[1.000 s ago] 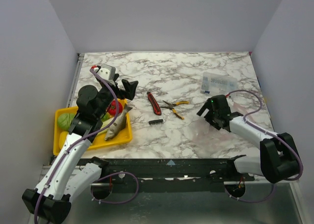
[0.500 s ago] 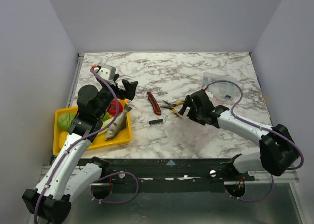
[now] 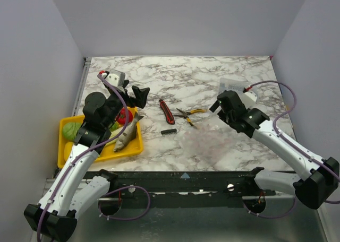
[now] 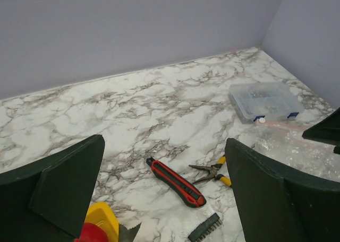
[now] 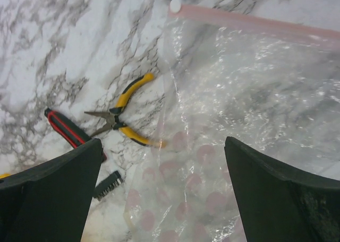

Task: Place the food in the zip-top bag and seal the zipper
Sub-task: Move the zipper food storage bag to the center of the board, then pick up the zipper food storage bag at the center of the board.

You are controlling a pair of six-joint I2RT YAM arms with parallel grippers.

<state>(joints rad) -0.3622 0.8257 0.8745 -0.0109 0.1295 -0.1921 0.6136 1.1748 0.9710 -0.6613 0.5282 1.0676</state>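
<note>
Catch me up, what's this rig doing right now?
Bagging job, not really started. The food, including the fish and tomato, lies in the yellow tray. No food shows in the zip-top bag, which lies flat with its zipper at the far edge. The left gripper hangs open near the tray's far edge, holding nothing. The right gripper hangs open over the bag beside the pliers, also empty.
</note>
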